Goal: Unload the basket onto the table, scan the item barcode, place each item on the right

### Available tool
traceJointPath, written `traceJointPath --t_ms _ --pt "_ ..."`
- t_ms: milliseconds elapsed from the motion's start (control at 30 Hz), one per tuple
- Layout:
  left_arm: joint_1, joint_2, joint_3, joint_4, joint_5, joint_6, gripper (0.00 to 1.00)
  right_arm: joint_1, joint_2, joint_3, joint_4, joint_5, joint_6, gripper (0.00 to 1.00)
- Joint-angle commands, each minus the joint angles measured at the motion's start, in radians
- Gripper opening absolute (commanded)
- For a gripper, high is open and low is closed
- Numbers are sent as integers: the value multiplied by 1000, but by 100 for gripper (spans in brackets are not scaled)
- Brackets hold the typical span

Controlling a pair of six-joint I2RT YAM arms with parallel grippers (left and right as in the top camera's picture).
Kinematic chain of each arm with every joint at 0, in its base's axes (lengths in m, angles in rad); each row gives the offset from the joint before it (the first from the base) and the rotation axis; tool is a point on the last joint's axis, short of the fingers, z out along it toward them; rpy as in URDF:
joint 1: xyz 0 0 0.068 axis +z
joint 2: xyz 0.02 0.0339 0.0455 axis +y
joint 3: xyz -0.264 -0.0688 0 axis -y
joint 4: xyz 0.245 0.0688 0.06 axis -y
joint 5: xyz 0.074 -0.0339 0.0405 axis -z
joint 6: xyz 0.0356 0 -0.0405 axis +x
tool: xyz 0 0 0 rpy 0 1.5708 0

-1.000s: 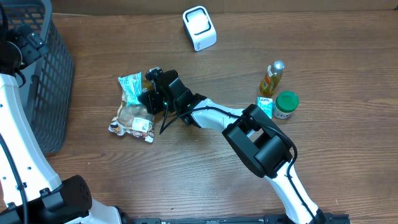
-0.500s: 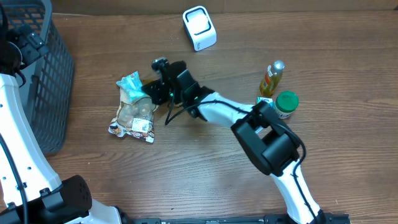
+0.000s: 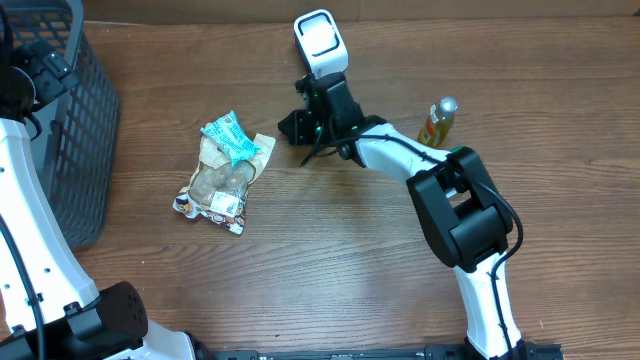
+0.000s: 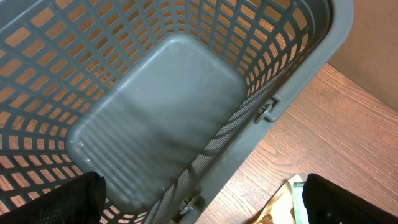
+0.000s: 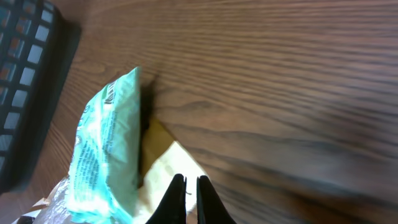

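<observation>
- The snack bag [image 3: 215,182] lay nearest, at 8 o'clock from the table middle. The teal packet [image 3: 233,139], which I took for the item to scan, rested across its far edge, and nothing held it.
- The right gripper [image 5: 191,182] hung at 3 o'clock of the packet, its jaws closed together with nothing between them.
- To do this step well, I judged it should open, return over the packet and pinch one short end, so that the barcode stays uncovered. Then it should lift the packet clear of the bag and turn the printed face to the scanner [image 3: 320,43] at 12 o'clock.
- One second before, this gripper was down at the packet. Since then it had travelled toward the scanner, while the packet had only slid a little toward 3 o'clock.
- Farthest, at 10 o'clock, the left gripper [image 4: 208,199] stood wide open and empty over the basket [image 4: 298,74].
</observation>
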Motion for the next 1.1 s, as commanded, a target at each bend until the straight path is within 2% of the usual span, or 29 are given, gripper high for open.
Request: traceJointPath --t_ms 0,167,333,433,633,1000,1067 --pt "-3 3 9 3 -3 18 100 0 -60 2 34 -111 -6 24" --pt "-3 3 9 4 -3 18 100 32 -59 1 60 -74 -76 40" --pt "-3 3 9 4 -3 18 100 111 -42 1 60 153 -212 57" --pt "-3 3 9 4 -3 18 99 143 -20 1 80 232 -225 56" --pt "-3 3 9 4 -3 18 99 175 53 1 161 196 -224 52" --pt "-3 3 9 4 -2 18 100 184 103 1 167 199 -224 51" --pt "-3 3 9 4 -2 18 99 184 108 1 167 199 -224 45"
